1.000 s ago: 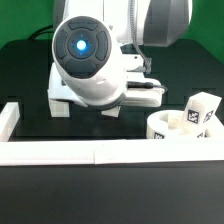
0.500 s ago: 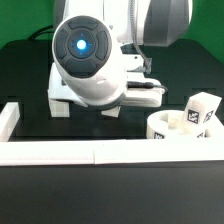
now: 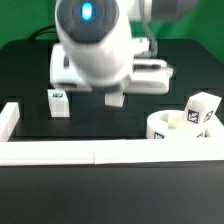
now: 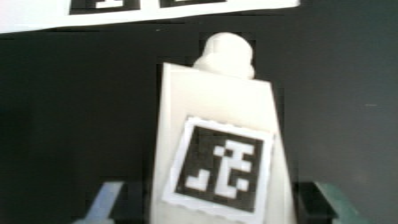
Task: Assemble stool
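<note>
Gripper [image 4: 219,206] holds one leg block [image 4: 217,140] at a middling jaw width. The wrist view shows a finger [image 4: 111,200] on each side of it, the square tag facing the camera and a rounded peg [image 4: 222,50] on the far end. In the exterior view this held block [image 3: 115,98] hangs under the blurred arm above the black table [image 3: 30,75]. A second leg block [image 3: 58,102] lies on its side on the table toward the exterior view's left, apart from the gripper. The round seat [image 3: 165,131] sits at the exterior view's right, just behind the white border rail [image 3: 100,152]. A third leg block [image 3: 203,108] stands on it; can't tell if it is socketed. The marker board [image 4: 178,8] lies beyond the held block.
</note>
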Robot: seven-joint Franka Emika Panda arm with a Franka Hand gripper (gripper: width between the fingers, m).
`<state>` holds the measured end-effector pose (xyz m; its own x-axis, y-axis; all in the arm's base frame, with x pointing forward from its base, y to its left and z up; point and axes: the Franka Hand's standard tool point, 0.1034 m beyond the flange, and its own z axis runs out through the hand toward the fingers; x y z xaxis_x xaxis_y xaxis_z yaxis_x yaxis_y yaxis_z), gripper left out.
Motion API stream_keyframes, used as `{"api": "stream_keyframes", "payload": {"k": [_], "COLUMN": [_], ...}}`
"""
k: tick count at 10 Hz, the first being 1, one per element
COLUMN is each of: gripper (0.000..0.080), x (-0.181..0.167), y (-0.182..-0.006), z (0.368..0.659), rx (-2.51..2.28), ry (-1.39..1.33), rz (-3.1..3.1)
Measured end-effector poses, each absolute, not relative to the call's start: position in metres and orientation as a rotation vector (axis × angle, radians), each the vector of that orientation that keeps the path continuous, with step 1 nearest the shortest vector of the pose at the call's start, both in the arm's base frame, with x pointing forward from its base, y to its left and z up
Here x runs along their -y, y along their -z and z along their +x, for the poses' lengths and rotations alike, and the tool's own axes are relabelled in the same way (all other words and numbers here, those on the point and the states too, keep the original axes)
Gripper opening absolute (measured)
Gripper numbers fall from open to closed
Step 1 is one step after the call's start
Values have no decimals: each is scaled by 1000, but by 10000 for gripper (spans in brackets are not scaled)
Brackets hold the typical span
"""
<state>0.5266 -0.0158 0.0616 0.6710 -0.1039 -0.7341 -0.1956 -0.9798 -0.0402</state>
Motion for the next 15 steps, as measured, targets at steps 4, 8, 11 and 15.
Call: {"api": "stream_keyframes", "payload": {"k": [4,8,11,15], "gripper": [324,324,324,324], "x": [12,-17,-12,-28], "y": [-75,-138,-131,-143], "z": [543,595,601,622], "rx": [-247,-166,-188,-58], "ry": [-966,-449,-179,417], "rz": [-2867,-3025,-3065,-3110]}}
